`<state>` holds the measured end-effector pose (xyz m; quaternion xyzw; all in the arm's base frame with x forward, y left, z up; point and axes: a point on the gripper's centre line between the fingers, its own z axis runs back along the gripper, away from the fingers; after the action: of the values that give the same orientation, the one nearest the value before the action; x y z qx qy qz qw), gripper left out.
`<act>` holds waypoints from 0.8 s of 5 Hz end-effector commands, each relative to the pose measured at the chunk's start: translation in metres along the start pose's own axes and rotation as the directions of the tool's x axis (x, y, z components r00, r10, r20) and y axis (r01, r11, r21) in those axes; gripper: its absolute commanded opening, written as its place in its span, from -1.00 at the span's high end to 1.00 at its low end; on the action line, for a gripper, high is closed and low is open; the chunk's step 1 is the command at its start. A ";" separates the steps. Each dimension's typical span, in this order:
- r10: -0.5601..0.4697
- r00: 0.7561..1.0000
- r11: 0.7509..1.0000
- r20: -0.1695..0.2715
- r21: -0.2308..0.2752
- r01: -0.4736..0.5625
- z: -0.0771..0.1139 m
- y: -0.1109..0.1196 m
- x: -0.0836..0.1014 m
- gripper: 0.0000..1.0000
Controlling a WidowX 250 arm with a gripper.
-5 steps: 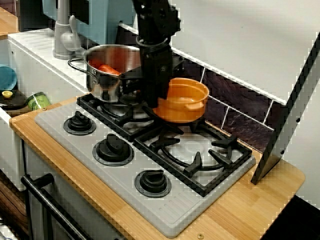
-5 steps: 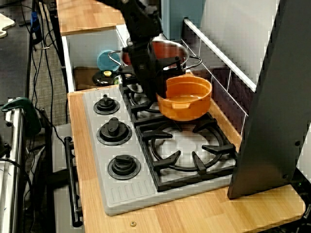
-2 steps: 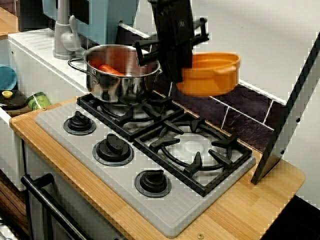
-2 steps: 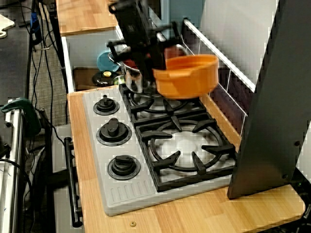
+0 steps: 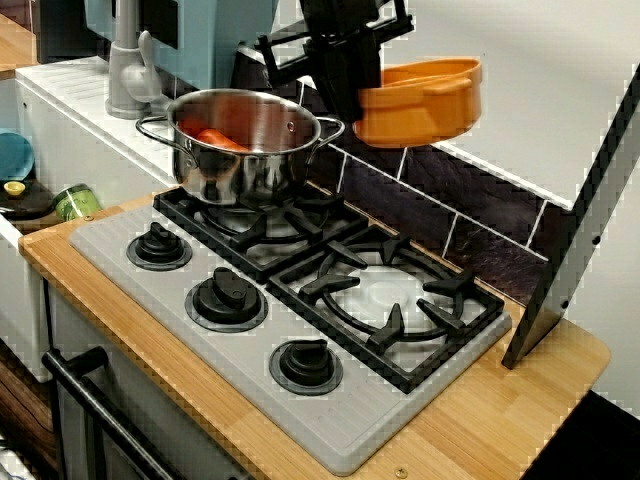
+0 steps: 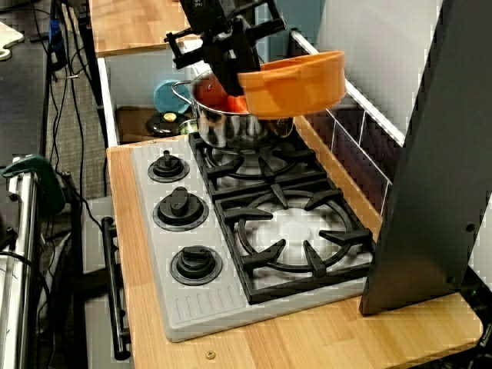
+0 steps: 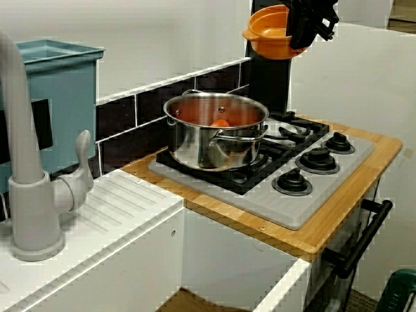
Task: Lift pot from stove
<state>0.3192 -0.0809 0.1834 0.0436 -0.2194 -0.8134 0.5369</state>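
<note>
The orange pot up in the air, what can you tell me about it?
The orange pot is small, round and shallow, plastic by its look, with stubby side handles. It hangs well above the stove, touching no grate, tilted slightly. The black end effector is clamped on its rim at one side; nothing else touches it. No contents can be seen in it. The steel pot stands apart on the back burner.

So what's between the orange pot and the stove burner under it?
Nothing: the pot, held in the gripper, hangs over bare grates of the stove, seen from the front corner.
</note>
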 end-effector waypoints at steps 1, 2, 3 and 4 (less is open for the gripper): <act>-0.034 0.998 0.994 -0.043 0.107 0.038 0.032 0.009 -0.016 1.00; -0.041 0.999 0.992 -0.027 0.122 0.044 0.042 0.010 -0.012 1.00; -0.045 0.999 0.991 -0.006 0.126 0.045 0.052 0.012 -0.008 1.00; -0.056 0.998 0.990 0.023 0.130 0.053 0.062 0.014 -0.005 1.00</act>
<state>0.3158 -0.0683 0.2203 0.0388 -0.2567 -0.8171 0.5148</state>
